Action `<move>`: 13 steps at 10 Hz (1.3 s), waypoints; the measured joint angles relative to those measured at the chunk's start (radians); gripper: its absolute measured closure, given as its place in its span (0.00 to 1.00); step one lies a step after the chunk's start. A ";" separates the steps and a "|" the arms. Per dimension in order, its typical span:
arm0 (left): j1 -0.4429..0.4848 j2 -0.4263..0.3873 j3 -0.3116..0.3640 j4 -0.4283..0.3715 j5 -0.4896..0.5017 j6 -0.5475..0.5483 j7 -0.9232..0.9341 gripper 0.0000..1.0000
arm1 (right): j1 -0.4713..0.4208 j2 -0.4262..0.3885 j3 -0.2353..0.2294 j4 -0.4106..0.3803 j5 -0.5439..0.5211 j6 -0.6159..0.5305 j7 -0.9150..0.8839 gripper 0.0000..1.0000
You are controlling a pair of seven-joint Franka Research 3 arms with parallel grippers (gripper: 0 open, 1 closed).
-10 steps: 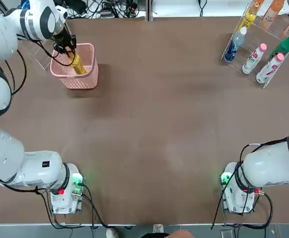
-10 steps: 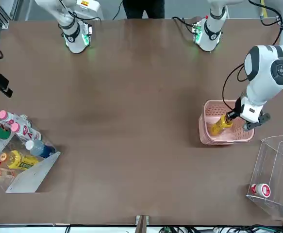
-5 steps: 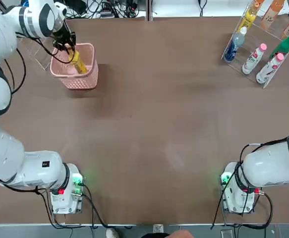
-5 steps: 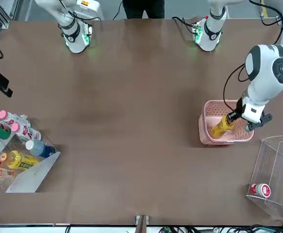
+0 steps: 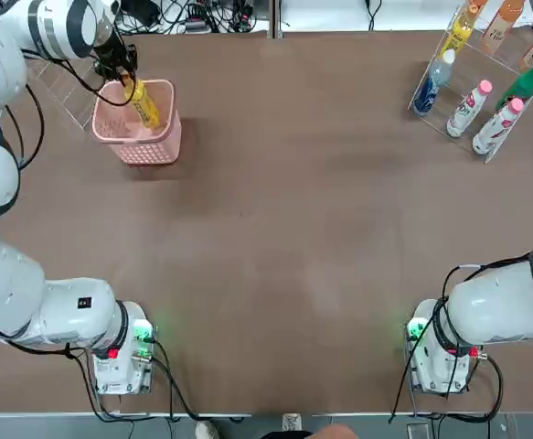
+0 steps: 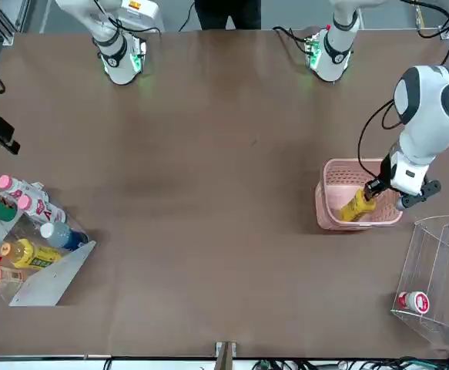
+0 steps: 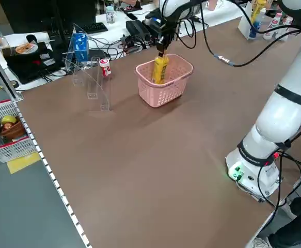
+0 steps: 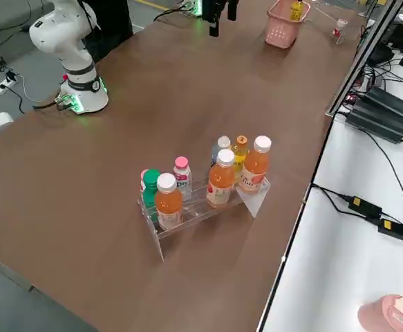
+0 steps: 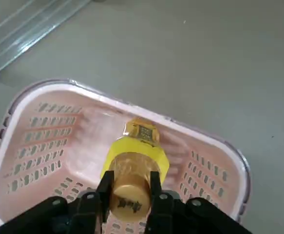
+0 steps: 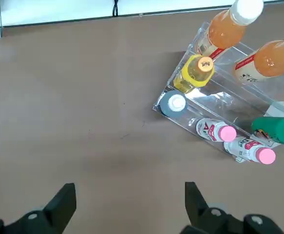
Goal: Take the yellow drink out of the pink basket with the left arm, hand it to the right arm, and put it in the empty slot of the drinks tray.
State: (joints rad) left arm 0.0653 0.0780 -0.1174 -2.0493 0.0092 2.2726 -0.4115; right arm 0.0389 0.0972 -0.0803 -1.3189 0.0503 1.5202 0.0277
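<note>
The left tool [image 9: 130, 195] grips the yellow drink [image 9: 133, 163] by its cap, lifting it from the pink basket [image 9: 32, 105] (base not yet clear); next comes the handover to the open right tool [image 10: 130, 204].

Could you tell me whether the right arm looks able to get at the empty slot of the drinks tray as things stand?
Probably yes. The right tool hangs open above bare table beside the drinks tray, and nothing stands between them; the yellow drink is across the table in the left tool.

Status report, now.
Left gripper shut on yellow drink, lower end inside pink basket. Right gripper open, empty, above table near drinks tray. Nothing blocking.
</note>
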 joint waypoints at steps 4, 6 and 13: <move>-0.001 -0.007 -0.010 0.070 -0.005 -0.058 0.000 0.66 | 0.000 0.000 0.000 0.000 0.000 0.000 0.000 0.01; -0.001 -0.015 -0.011 0.105 -0.013 -0.104 0.000 0.66 | 0.000 0.000 0.000 0.000 0.000 0.000 0.000 0.01; -0.011 -0.085 -0.028 0.125 -0.050 -0.188 0.000 0.66 | 0.000 0.000 0.000 0.000 0.000 0.000 0.000 0.01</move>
State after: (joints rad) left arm 0.0547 -0.0073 -0.1454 -1.9241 -0.0407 2.0850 -0.4116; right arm 0.0389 0.0972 -0.0803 -1.3189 0.0504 1.5202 0.0277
